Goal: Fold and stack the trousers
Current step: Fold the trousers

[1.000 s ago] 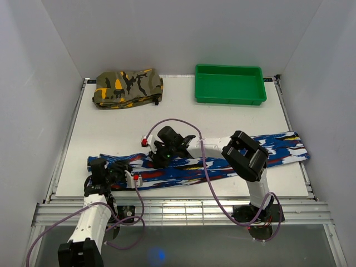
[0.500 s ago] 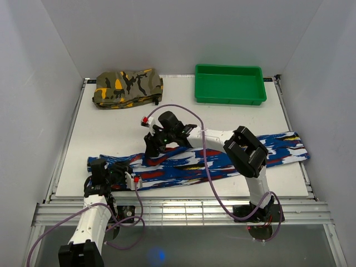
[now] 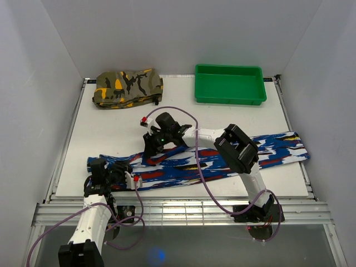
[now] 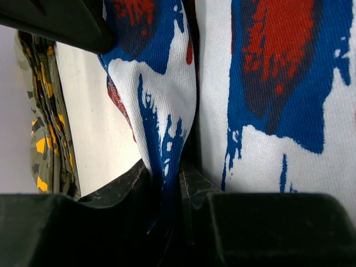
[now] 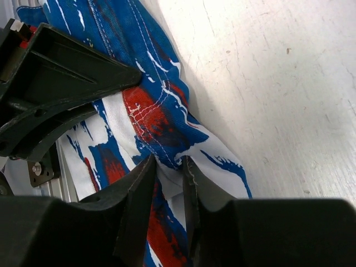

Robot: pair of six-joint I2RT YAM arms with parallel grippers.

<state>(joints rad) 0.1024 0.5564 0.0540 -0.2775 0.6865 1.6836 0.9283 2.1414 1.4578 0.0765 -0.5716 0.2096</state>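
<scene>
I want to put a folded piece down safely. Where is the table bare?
Bare table lies between the camouflage garment and the trousers, and between the green tray and them. The near strip is crowded with trousers, the left gripper and the right gripper.

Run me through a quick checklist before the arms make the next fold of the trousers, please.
1. Left hand grips the trousers: ok, a fold of fabric is pinched between its fingers.
2. Right hand grips the trousers: ok, the far edge of the fabric sits between its closed fingers.
3. Number of layers the right hand holds: cannot tell.
4. Trousers lie smooth: not ok, the fabric is bunched at the left hand.
5. Camouflage garment out of the way: ok, it lies apart at the far left corner.
6. Green tray out of the way: ok, it sits apart at the far right.
</scene>
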